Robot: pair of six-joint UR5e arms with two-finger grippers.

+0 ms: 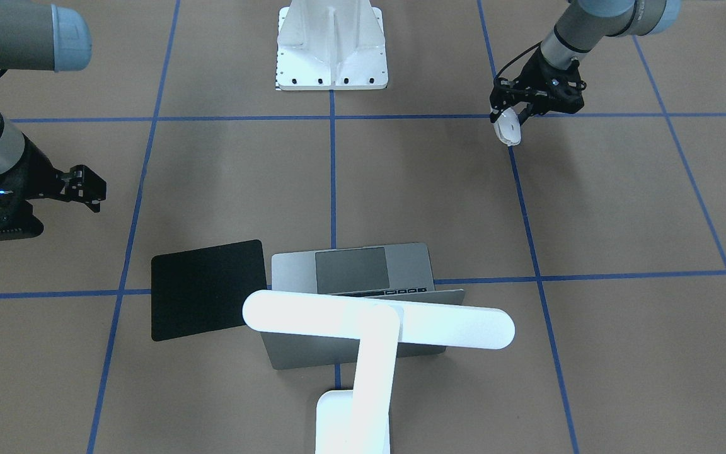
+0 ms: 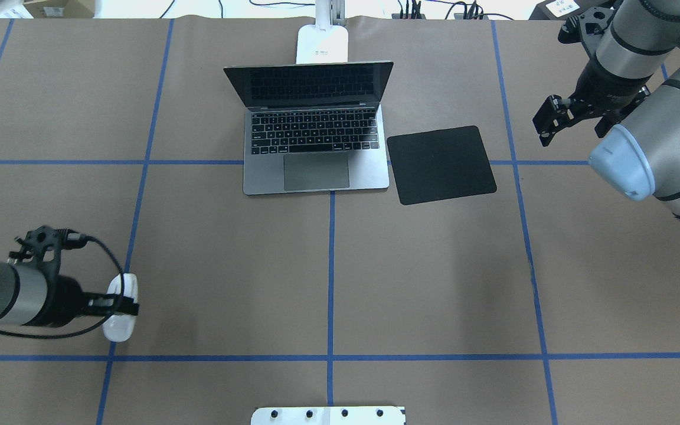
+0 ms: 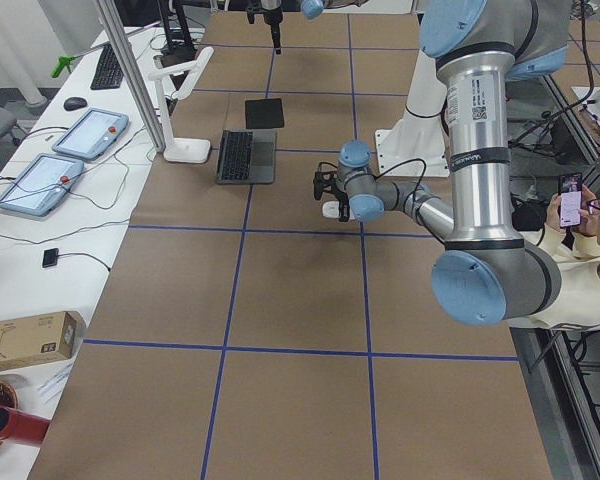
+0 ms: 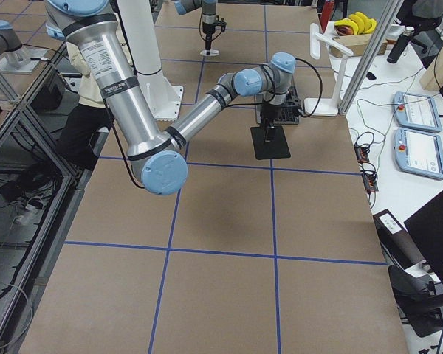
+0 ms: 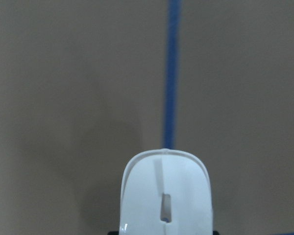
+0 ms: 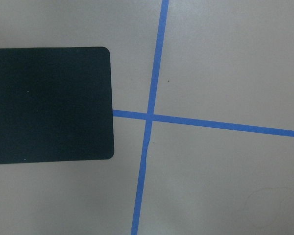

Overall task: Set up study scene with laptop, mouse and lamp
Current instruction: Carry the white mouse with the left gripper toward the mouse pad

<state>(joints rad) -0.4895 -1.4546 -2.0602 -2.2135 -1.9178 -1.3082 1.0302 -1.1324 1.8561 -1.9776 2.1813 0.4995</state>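
The white mouse (image 2: 119, 329) is held in my left gripper (image 2: 123, 307), which is shut on it at the near left of the table; the front view shows the mouse (image 1: 507, 131) tilted, and it fills the bottom of the left wrist view (image 5: 165, 196). The grey laptop (image 2: 316, 139) stands open at the far middle. The white lamp (image 1: 377, 326) stands behind it, its base (image 2: 322, 44) at the far edge. My right gripper (image 2: 548, 125) looks open and empty, above the table just right of the black mat.
A flat black square mat (image 2: 441, 164) lies right of the laptop and shows in the right wrist view (image 6: 49, 103). A white ribbed pedestal (image 1: 331, 50) stands at the robot's side of the table. Blue tape lines cross the brown surface.
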